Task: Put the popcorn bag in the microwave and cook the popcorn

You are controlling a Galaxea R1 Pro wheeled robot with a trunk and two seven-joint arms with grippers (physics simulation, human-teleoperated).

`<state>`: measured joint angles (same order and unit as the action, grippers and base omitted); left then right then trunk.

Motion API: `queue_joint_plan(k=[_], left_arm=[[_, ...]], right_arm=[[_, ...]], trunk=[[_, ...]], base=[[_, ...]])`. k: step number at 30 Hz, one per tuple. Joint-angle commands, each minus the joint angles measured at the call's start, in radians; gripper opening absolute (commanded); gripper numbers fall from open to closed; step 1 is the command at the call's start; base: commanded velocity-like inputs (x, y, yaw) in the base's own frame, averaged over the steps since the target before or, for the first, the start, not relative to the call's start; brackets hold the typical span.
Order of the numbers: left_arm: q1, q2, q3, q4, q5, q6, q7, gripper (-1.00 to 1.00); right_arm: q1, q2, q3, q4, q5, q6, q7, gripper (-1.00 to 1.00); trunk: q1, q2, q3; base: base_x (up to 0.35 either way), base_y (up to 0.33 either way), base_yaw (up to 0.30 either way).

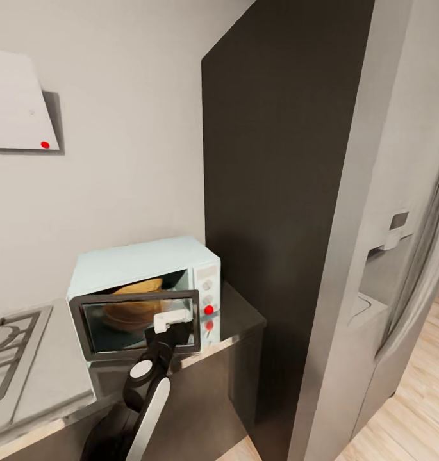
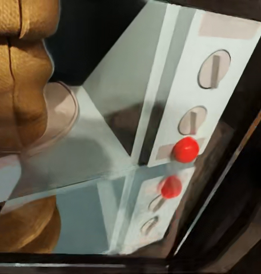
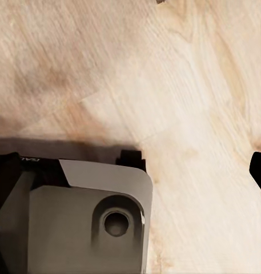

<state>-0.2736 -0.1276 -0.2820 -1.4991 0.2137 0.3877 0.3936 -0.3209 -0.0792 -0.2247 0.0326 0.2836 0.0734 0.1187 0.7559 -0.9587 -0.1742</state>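
The pale mint-blue microwave (image 1: pixel 139 262) stands on the grey countertop (image 1: pixel 52 374) against the wall. Its dark glass door (image 1: pixel 116 326) hangs partly open, tilted out at the top. The tan popcorn bag (image 1: pixel 142 288) sits inside, seen over the door's top edge and through the glass. My left gripper (image 1: pixel 172 318) is at the door's upper right corner, and its finger spacing is hidden. In the left wrist view the bag (image 2: pixel 16 85) rests on the round turntable (image 2: pixel 61 108), beside the knob panel (image 2: pixel 207 68) with its red dot (image 2: pixel 185 149).
A gas hob (image 1: pixel 11 352) lies left of the microwave, with a white hood (image 1: pixel 17 102) above it. A tall dark cabinet side (image 1: pixel 277 192) and a grey fridge (image 1: pixel 386 256) stand to the right. The right wrist view looks down on wood floor (image 3: pixel 164 74) and the robot's grey base (image 3: pixel 84 222).
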Motion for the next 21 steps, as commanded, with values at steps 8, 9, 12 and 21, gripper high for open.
queue_joint_plan(k=[8,9,12,21], left_arm=[[-0.001,0.000,-0.002,-0.001,0.012,0.002,0.008,1.00],[-0.001,0.000,-0.002,-0.001,0.012,0.002,0.008,1.00],[-0.001,0.000,-0.002,-0.001,0.012,0.002,0.008,1.00],[-0.001,0.000,-0.002,-0.002,0.012,0.002,0.036,1.00]], right_arm=[[-0.001,-0.001,-0.009,0.001,0.009,0.002,0.002,1.00],[-0.001,-0.001,-0.009,0.001,0.009,0.002,0.003,1.00],[-0.001,-0.001,-0.009,0.001,0.009,0.002,0.003,1.00],[-0.001,-0.001,-0.009,0.001,0.009,0.002,0.003,1.00]], trunk=[[0.001,-0.001,-0.001],[0.001,-0.001,-0.001],[0.001,-0.001,-0.001],[0.001,-0.001,-0.001]], base=[[0.223,0.000,0.000],[0.223,0.000,0.000],[0.223,0.000,0.000],[0.181,0.000,0.000]])
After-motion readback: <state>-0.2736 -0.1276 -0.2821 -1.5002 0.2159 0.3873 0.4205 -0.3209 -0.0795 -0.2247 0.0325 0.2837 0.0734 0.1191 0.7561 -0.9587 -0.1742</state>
